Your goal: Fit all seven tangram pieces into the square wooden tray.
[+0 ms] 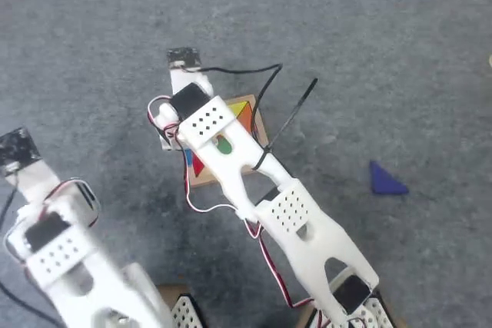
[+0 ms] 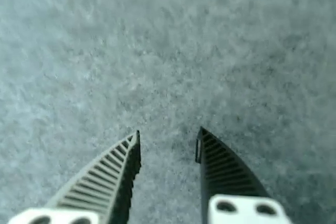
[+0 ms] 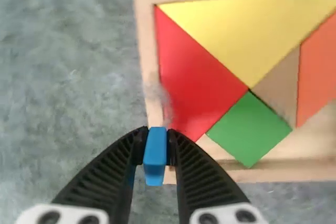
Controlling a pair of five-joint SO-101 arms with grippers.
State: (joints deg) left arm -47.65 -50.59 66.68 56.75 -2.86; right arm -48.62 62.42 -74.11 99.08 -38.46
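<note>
Nearest to us, the right gripper [image 3: 155, 142] is clamped on a small light-blue piece [image 3: 155, 158], just over the corner rim of the wooden tray [image 3: 143, 51], beside the red triangle [image 3: 194, 93]. We fear the piece may catch on that rim and tilt. The left gripper [image 2: 169, 135] stands with its fingers apart over bare carpet [image 2: 157, 51]. A dark-blue triangle [image 1: 386, 180] lies well apart from the tray. We read no writing.

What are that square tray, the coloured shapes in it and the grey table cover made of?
Square pale tray: looks like bare wood, pale tan, matt. Red triangular piece and yellow triangular piece: smooth, flat colour, likely painted wood, perhaps plastic. Grey table cover: fuzzy, mottled fibres, seemingly felt or carpet.
</note>
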